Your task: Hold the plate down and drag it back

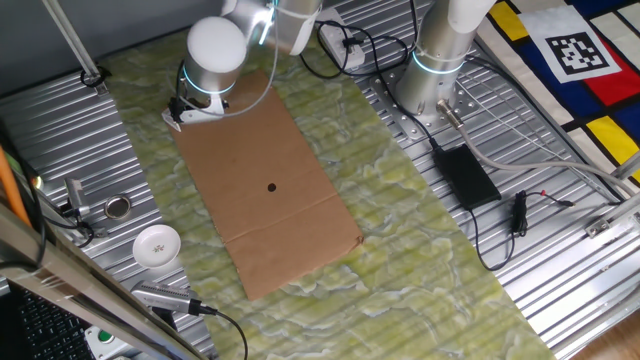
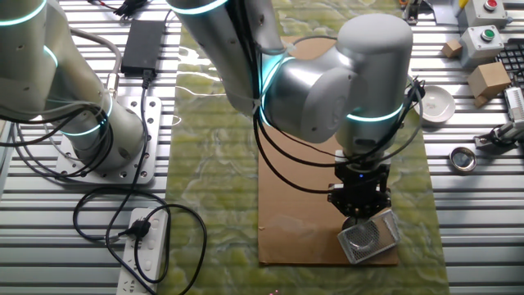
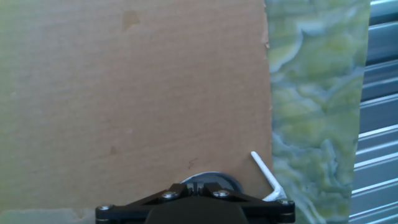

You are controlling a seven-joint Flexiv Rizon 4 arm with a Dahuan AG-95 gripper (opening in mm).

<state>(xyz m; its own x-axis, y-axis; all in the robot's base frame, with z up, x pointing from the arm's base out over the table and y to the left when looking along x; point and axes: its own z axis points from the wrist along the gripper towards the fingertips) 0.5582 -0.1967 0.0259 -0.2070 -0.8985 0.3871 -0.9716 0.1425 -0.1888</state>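
Near the lens, one fixed view shows a round white dish (image 1: 157,246). Opposite, the black pincer (image 2: 359,215) presses the small white-rimmed grey plate (image 2: 369,235) on the brown cardboard sheet's (image 2: 303,221) corner; grip unclear. Hand view: white rim only.

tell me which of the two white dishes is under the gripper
The small square plate at the corner of the cardboard, directly below the gripper. The round white dish sits far off on the metal table, beyond the green mat.
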